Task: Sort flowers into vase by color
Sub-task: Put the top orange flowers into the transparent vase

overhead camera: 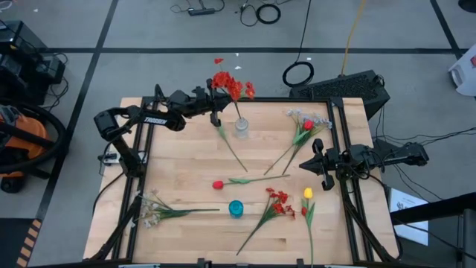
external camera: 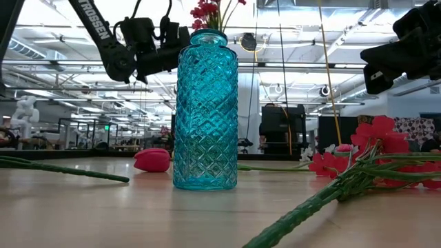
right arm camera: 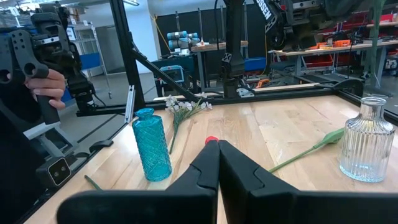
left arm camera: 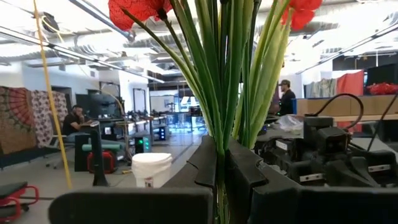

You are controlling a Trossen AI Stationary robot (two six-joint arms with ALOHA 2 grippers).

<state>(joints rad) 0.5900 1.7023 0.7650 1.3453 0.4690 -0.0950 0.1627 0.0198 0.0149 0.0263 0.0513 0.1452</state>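
High view, upper centre: my left gripper clamps a bunch of red-bloomed green stems beside the clear ribbed glass vase; at right, my right gripper hangs closed, empty.

A bunch of red flowers is hanging upright above the clear vase, its green stalks pinched between the left gripper's fingers. The blue vase is standing empty near the counter's front edge. A red tulip, a yellow tulip, red sprays and a white spray are lying flat around it.
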